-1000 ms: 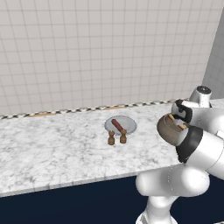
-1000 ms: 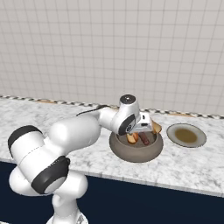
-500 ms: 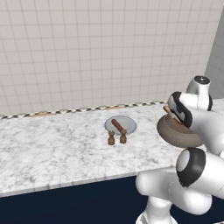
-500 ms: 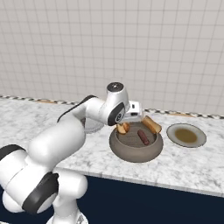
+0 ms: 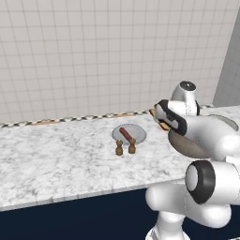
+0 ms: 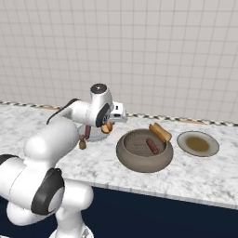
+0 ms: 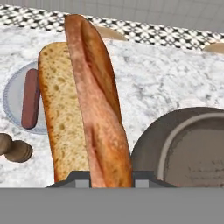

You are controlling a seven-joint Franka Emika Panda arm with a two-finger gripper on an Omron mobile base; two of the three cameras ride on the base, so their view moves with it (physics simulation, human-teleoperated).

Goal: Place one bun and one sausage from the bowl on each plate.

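Bun (image 7: 87, 100) clamped in claw (image 6: 108, 126), between bowl (image 6: 144, 151) and grey plate (image 5: 129, 133)

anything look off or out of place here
Nothing spilled or damaged. One bun lies propped on the bowl's rim rather than inside it. The pincer is shut on another bun.

On the tabletop (image 6: 195, 174), the bowl (image 6: 144, 151) sits between two plates; my end effector (image 6: 108, 127) holds a bun (image 7: 83, 109) between the bowl and the left plate (image 5: 130, 133), where a sausage (image 5: 125, 134) lies.

Marble counter (image 5: 56, 159), bowl (image 6: 144, 151), two plates (image 5: 129, 133) (image 6: 198, 143), two shakers (image 5: 125, 147)
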